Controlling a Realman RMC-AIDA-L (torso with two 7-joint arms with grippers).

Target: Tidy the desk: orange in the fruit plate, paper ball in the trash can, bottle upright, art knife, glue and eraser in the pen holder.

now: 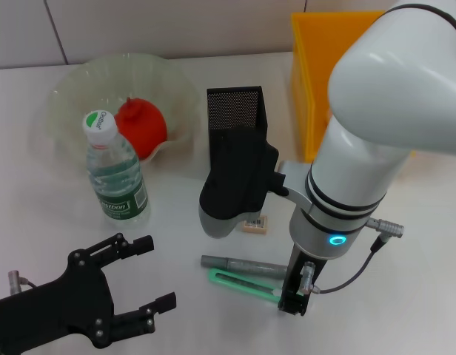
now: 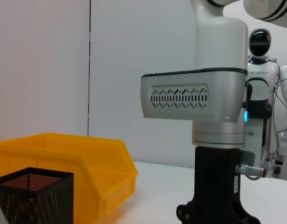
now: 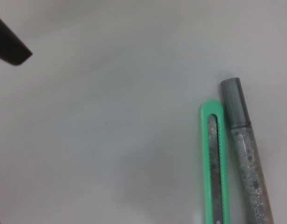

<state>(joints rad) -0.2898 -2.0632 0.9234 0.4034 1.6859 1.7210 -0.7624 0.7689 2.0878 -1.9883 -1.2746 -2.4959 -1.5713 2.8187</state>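
The green art knife [image 1: 243, 283] and the grey glue pen [image 1: 239, 264] lie side by side on the table; both also show in the right wrist view, knife [image 3: 213, 163] and glue [image 3: 246, 154]. My right gripper [image 1: 293, 299] points down over the knife's right end. A small beige eraser [image 1: 255, 224] lies just behind them, partly hidden by my right wrist housing. The black mesh pen holder [image 1: 235, 111] stands behind that. The orange [image 1: 141, 126] sits in the clear fruit plate [image 1: 72, 96]. The bottle [image 1: 113, 170] stands upright. My left gripper [image 1: 158, 274] is open and empty at the front left. No paper ball shows.
A yellow bin [image 1: 324, 81] stands at the back right, right of the pen holder; the left wrist view shows it [image 2: 87, 163] beside the holder [image 2: 34, 196]. My right arm's white link fills the right side of the head view.
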